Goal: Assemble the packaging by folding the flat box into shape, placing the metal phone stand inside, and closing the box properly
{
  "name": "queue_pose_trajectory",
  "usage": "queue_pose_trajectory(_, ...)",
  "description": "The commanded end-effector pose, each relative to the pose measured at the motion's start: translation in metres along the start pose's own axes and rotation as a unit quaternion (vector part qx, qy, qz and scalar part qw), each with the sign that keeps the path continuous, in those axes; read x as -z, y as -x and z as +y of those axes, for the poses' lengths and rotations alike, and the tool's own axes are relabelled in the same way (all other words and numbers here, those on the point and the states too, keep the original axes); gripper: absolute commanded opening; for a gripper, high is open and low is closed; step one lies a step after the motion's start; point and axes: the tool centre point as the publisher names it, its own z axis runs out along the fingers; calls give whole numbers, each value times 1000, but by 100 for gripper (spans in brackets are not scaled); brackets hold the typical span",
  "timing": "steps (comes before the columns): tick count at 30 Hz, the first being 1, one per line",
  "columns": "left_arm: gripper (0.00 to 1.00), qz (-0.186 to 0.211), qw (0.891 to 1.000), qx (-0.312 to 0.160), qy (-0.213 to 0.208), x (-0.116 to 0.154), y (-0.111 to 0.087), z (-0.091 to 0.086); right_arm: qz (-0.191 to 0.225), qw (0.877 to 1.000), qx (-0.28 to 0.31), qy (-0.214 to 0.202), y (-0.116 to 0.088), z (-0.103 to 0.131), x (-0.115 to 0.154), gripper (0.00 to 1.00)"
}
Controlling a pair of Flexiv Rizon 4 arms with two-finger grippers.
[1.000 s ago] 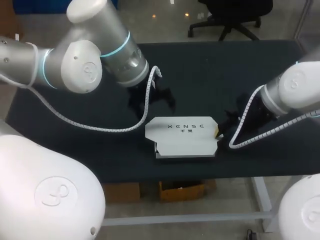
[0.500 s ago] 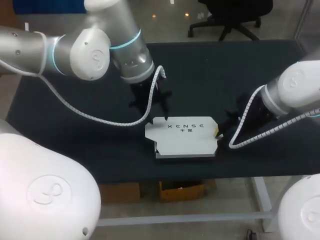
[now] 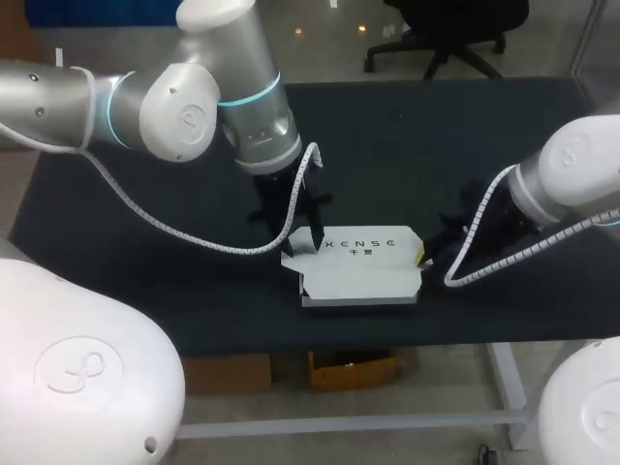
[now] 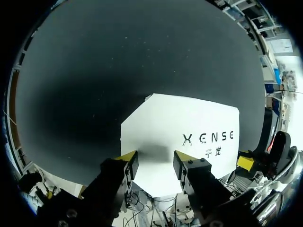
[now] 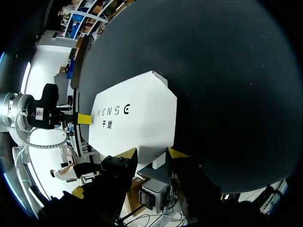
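Observation:
The white printed box (image 3: 360,273) lies flat and closed-looking near the table's front edge; no phone stand shows in any view. My left gripper (image 3: 312,240) hangs over the box's back left corner. In the left wrist view its fingers (image 4: 155,161) stand apart above the box lid (image 4: 189,120) with nothing held between them. My right gripper (image 3: 424,258) is at the box's right end. In the right wrist view its two fingers (image 5: 152,155) stand apart at the end of the box (image 5: 137,118).
The black table top (image 3: 436,145) stretches bare behind the box. The table's front edge (image 3: 358,334) runs close below the box. My right arm's cable loops on the table beside the box's right end.
My left arm has swung in and come down from the back left to the box's left corner, its fingers closer together. The right arm and the box have not moved.

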Motion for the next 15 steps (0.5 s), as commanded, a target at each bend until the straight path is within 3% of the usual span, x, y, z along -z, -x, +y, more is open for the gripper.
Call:
queue_pose_trajectory(1,53,0,1000,4,-4,-2,1,3,5,1000,0,1,1,-1,0,36)
queue_pose_trajectory(15,55,6,1000,7,-7,-6,4,9,15,1000,-8,4,1,-1,-1,37)
